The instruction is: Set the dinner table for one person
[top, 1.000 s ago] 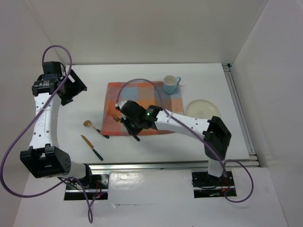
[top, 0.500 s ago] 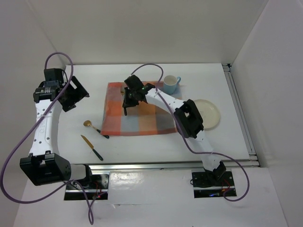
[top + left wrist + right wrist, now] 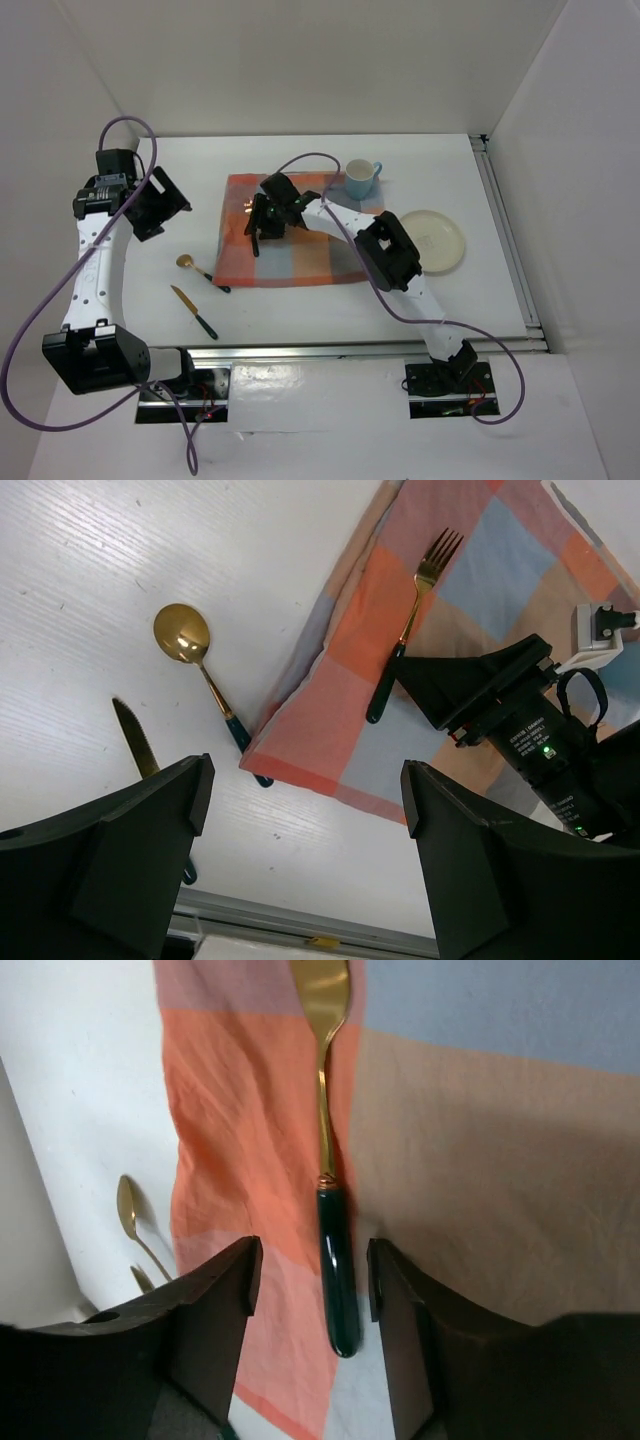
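Observation:
On the white dinner table (image 3: 440,300) lies an orange-and-blue checked cloth (image 3: 310,262). A gold fork with a dark green handle (image 3: 335,1260) rests flat on the cloth's left part, also seen as the fork (image 3: 415,590) in the left wrist view. My right gripper (image 3: 312,1260) hovers low over it, open, with a finger on each side of the handle and a gap at both; from above, the right gripper (image 3: 264,217) hides most of the fork. My left gripper (image 3: 152,203) hangs open and holds nothing, above the bare table left of the cloth.
A gold spoon (image 3: 192,264) and a knife (image 3: 192,310) lie left of the cloth near the front. A blue cup (image 3: 362,178) stands at the cloth's back right corner. A pale plate (image 3: 432,241) sits to the right. Aluminium rails (image 3: 370,349) run along the table's edges.
My right gripper carried the fork from the cloth's near edge to its left part, then its jaws parted and the fork now lies on the cloth. The left arm barely shifted.

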`<state>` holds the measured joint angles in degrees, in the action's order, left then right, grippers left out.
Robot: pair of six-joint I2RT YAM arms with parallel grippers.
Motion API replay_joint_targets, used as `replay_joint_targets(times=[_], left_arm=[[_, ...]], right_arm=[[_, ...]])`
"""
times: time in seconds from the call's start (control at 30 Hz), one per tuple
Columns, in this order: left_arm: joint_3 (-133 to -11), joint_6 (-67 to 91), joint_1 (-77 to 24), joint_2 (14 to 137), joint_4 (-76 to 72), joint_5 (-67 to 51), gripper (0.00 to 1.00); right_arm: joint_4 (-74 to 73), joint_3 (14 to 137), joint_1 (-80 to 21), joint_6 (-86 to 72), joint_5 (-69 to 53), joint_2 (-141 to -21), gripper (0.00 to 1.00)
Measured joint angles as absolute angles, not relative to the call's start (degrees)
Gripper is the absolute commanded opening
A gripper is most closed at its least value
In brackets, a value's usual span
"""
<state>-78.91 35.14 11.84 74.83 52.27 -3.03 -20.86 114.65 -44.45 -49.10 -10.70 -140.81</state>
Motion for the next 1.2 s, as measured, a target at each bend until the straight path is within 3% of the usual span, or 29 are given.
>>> replay_joint_targets(times=[0.33, 0.43, 0.6, 0.87, 1.03, 1.2], left_arm=[[-75.29, 35.16, 11.84, 74.78, 51.16, -3.99, 0.94], [-72.36, 36.42, 11.84, 74.81, 50.06, -3.22, 0.94], [-66.11, 39.18, 11.84, 76.16, 48.90, -1.37, 0.94], [-64.34, 40.60, 11.49, 77.19, 47.03, -1.21, 0.94], [-64.34, 40.93, 10.22, 77.19, 46.22, -0.95, 0.94], [-64.34, 40.91, 9.43, 77.21, 46.17, -0.69, 0.94]], right_arm=[[-19.44, 108.12, -45.04, -48.07, -8.21, -134.17, 0.80], [-20.58, 101.06, -44.86, -46.50, -5.69, -125.84, 0.83], [-21.32, 81.91, -42.26, -44.38, 0.62, -101.47, 0.83], [-34.72, 54.24, -19.77, -51.92, 8.91, -71.83, 0.79], [-36.69, 42.92, -5.85, -55.64, 4.43, -65.17, 0.78], [-31.42, 40.40, 2.13, -56.77, 1.39, -66.78, 0.80]])
